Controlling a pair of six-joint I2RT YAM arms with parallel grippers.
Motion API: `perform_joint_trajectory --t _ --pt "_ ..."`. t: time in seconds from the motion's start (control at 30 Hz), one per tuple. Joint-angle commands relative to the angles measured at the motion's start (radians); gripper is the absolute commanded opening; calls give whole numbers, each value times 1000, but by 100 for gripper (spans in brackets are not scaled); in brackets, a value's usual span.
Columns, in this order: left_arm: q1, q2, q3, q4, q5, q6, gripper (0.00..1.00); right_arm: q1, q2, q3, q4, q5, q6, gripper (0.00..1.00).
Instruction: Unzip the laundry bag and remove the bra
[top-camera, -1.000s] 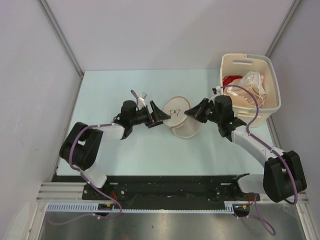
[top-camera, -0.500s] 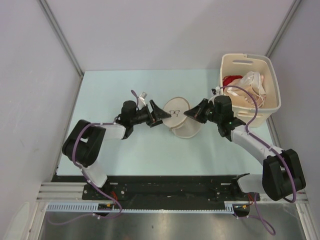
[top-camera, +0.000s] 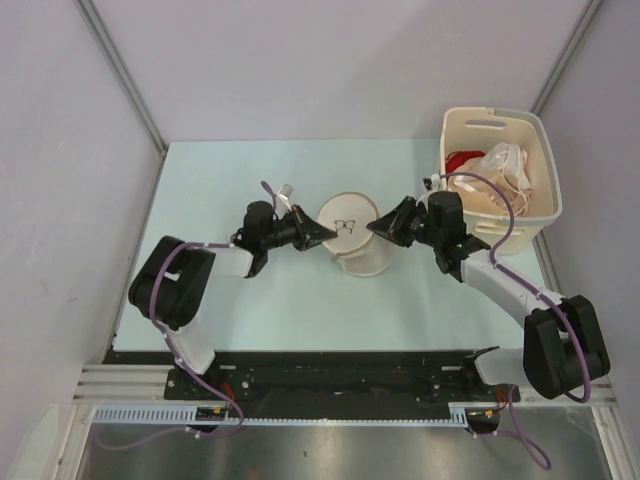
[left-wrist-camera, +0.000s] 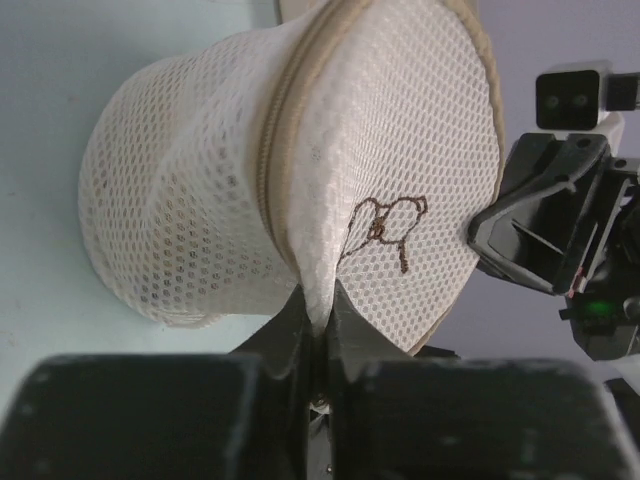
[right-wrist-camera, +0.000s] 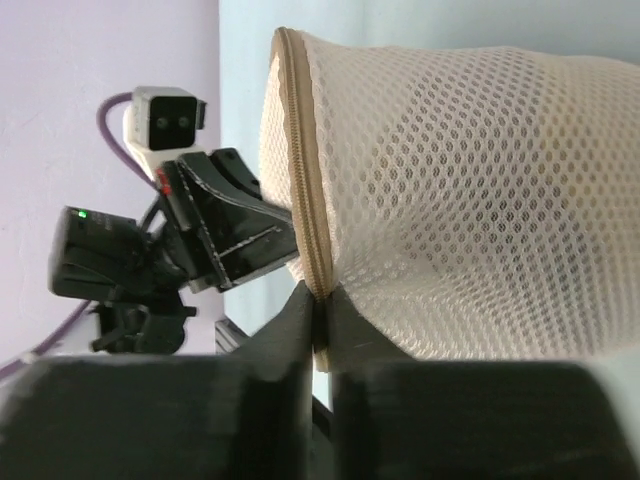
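1. Laundry bag (top-camera: 352, 238): round cream mesh pouch with a small eyeglasses print. It sits near the middle of the pale table (top-camera: 220, 180), between the two grippers, with its printed face tilted upward.
2. Left gripper (left-wrist-camera: 318, 305): jaws closed, pinching a fold of the bag's mesh at the rim just below the print.
3. Right gripper (right-wrist-camera: 318, 300): jaws closed on the beige rim band at the bag's opposite edge.
4. Zip (left-wrist-camera: 268, 160): beige band around the rim, closed along the stretch in view.
5. Basket (top-camera: 497, 118): cream plastic, at the table's far right corner, apart from the bag. It holds a red cloth (top-camera: 460, 160) and a pale strappy garment (top-camera: 505, 165).
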Motion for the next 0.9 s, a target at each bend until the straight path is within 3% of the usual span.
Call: perform_joint_trajectory --t 0.0,0.03,0.07,0.13,0.2,0.33,0.5,0.63,0.87 --pt "-2 -97 73 -195 -25 73 0 3 -38 47 -73 74 -24 40" --pt "-2 -137 85 -248 -51 102 0 17 -49 72 -128 116 -76 56" --pt "-2 -154 110 -359 -76 113 0 26 -64 98 -261 163 -100 61" --pt "-3 -192 133 -462 -160 133 0 43 -121 155 -351 297 -159 65" --pt "-5 -238 133 -553 -240 124 0 81 -196 161 -417 389 -176 64" --pt "-29 -334 53 -601 -407 9 0 245 -266 161 -457 561 -187 44" --pt "-86 -380 65 -704 -538 3 0 451 -218 161 -439 604 -103 35" --pt "-94 -364 81 -727 -546 8 0 554 -136 164 -377 598 -47 38" --pt "-97 -374 70 -724 -535 3 0 585 -58 170 -340 570 19 44"
